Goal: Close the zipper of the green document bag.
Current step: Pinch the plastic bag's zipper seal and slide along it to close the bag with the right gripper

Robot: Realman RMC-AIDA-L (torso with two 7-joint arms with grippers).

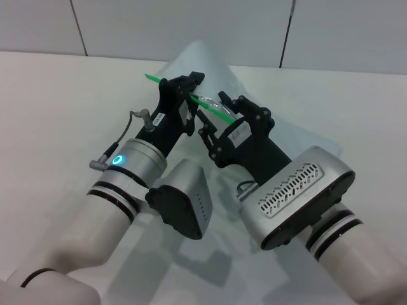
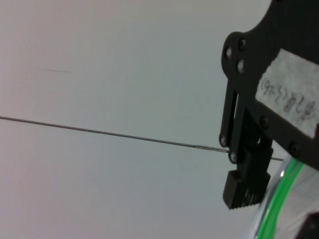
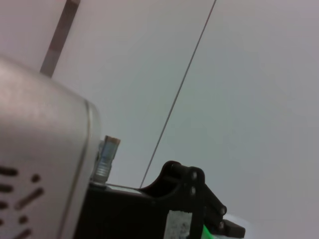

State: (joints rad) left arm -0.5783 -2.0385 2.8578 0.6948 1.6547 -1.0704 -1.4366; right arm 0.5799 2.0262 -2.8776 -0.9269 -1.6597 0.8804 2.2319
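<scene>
Gripping the zipper (image 1: pixel 210 105) near frame centre, the left gripper held the green document bag (image 1: pixel 210 70) lifted off the desk (image 1: pixel 57 101); left gripper (image 1: pixel 191 89) fingers clamped the strip, right gripper (image 1: pixel 219 111) open beside it, best sliding steadily along a taut edge

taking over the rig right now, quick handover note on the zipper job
Left gripper: shut on the zipper near its far end, holding that edge lifted off the table.
Right gripper: on the same green strip, just beside the left; it is open.
Green document bag: raised at the zipper edge, the rest draped down on the table.
Done: both arms are at the zipper.
Left: slider position is hidden, so check it, then draw the zipper closed.
</scene>
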